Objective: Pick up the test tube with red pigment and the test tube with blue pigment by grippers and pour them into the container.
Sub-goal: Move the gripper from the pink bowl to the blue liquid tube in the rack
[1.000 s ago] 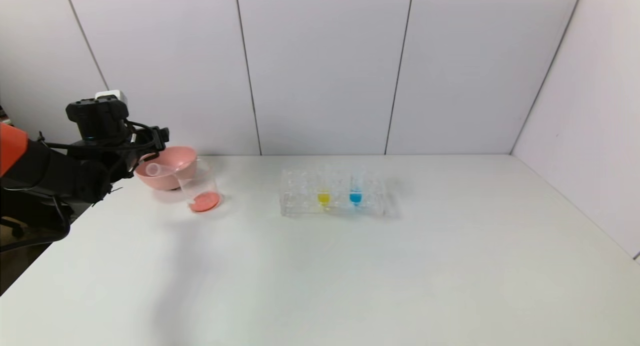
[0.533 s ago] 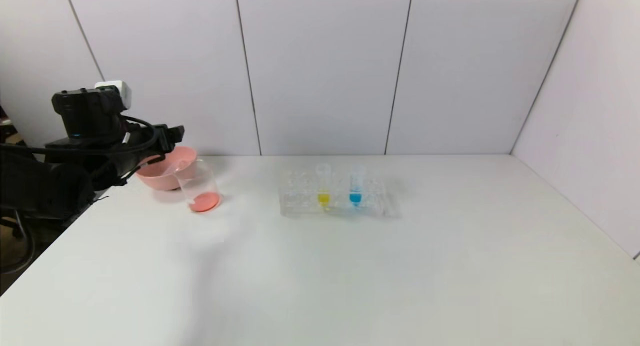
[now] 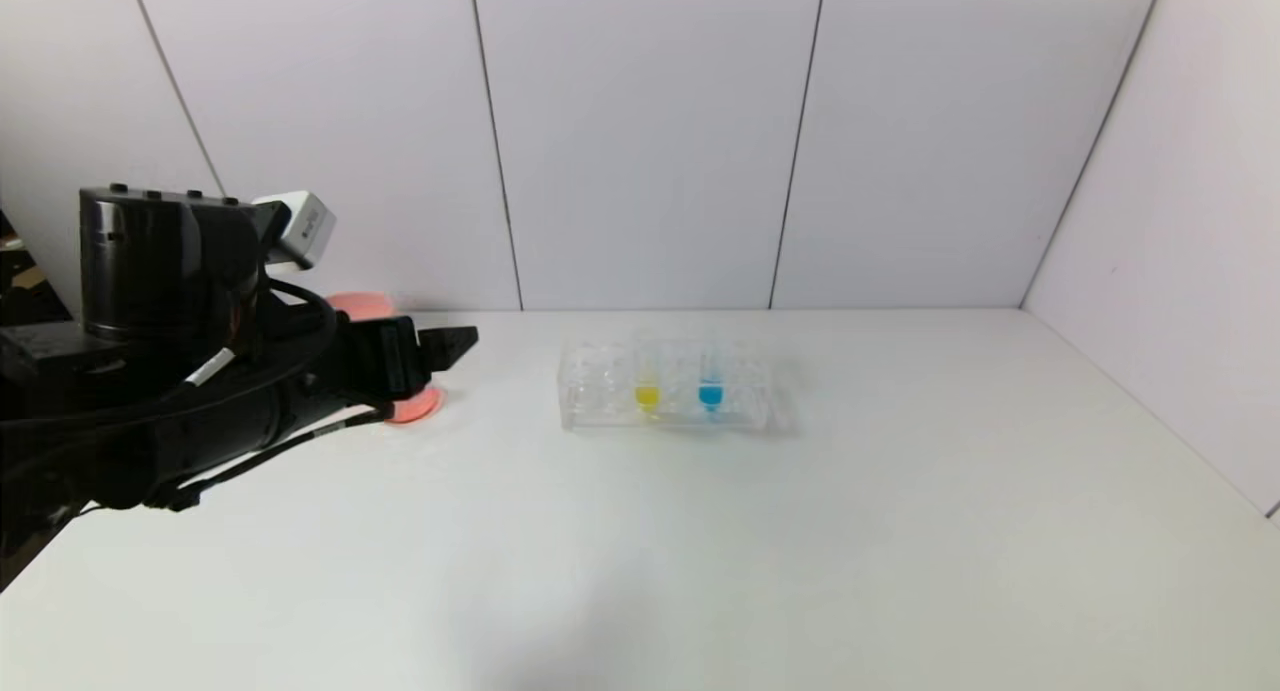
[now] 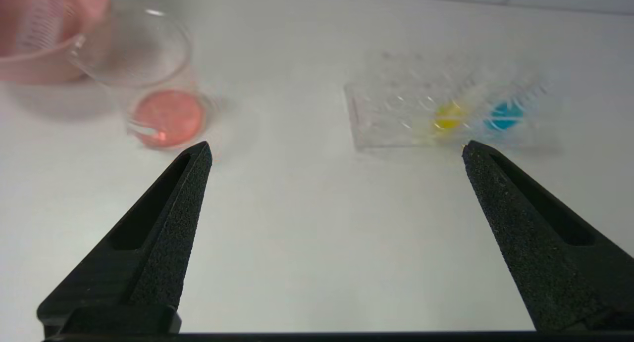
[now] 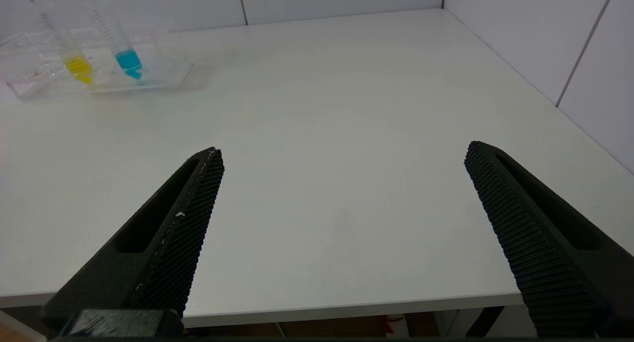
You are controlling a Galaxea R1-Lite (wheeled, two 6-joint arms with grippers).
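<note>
My left gripper (image 3: 452,349) (image 4: 337,149) is open and empty, high over the table in front of the container, pointing toward the rack. The container (image 4: 148,79), a clear beaker, holds red-orange liquid (image 3: 418,407); in the head view my arm hides most of it. A clear graduated tube (image 4: 40,21) lies in the pink bowl; I see no red liquid in it. The test tube with blue pigment (image 3: 711,391) (image 5: 128,60) stands in the clear rack (image 3: 600,391). My right gripper (image 5: 344,151) is open and empty over the table's front edge.
A yellow-liquid tube (image 3: 647,395) stands in the rack left of the blue one. The pink bowl (image 3: 356,304) (image 4: 20,60) sits behind the beaker at the table's far left. White walls close the back and right side.
My left gripper has swung from over the pink bowl forward and right, in front of the beaker. The clear tube it held a second ago is no longer in it.
</note>
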